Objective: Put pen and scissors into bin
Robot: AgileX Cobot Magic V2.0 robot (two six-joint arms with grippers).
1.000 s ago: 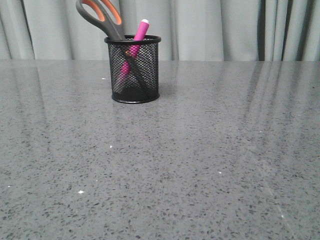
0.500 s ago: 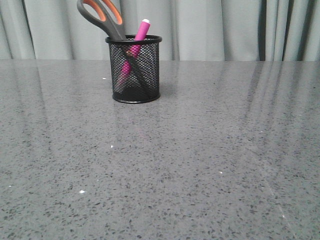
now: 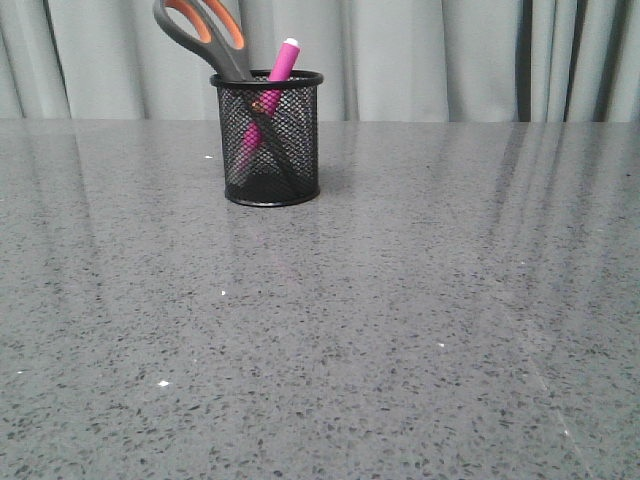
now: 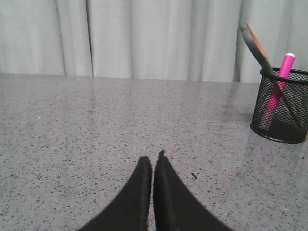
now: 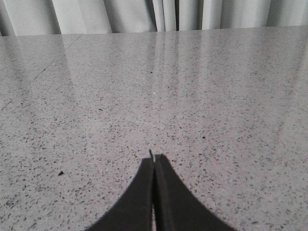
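Scissors (image 3: 205, 35) and pen (image 3: 268, 97) both stand inside the bin (image 3: 270, 140), leaning across each other. Rigid and light, they look best gripped where they rise above its rim. Left end effector (image 4: 152, 161) and right end effector (image 5: 153, 160) hang closed and empty over the tabletop (image 3: 420, 320), well away from the bin.
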